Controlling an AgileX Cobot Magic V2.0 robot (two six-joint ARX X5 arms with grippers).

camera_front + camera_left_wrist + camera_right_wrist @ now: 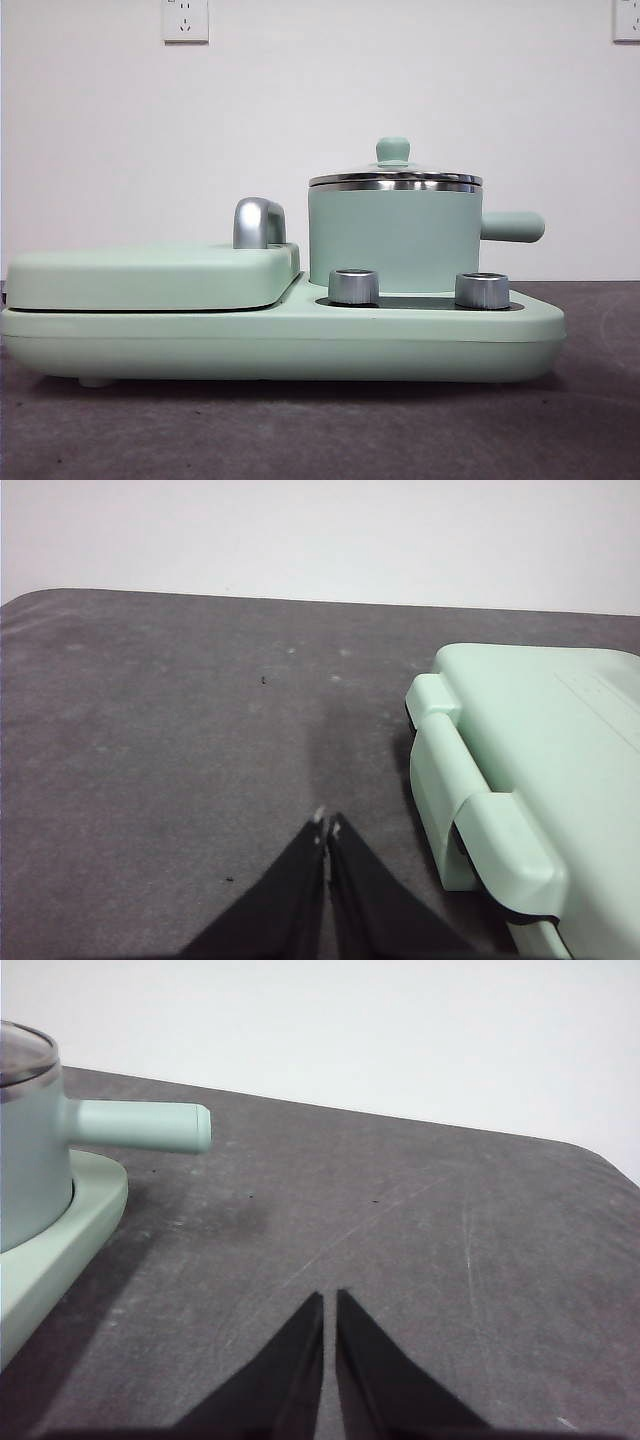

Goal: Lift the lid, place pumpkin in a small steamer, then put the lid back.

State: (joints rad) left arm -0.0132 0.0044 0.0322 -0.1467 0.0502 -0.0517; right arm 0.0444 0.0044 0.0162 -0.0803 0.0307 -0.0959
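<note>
Front view: lid [395,178] sits on pot [394,240]; glass, fragile, I would pinch small knob [393,150]. Left hand [327,828], right hand [330,1300] both closed narrow, empty.

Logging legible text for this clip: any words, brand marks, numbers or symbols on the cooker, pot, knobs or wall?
None can be read in any view.
The small steamer, the lid and the griddle cover: plain, no print visible.
The two steel knobs: no markings can be made out.
The wall sockets: only slot holes, no lettering.
A faint embossed patch on the cover in the left wrist view: too faint to read.
</note>
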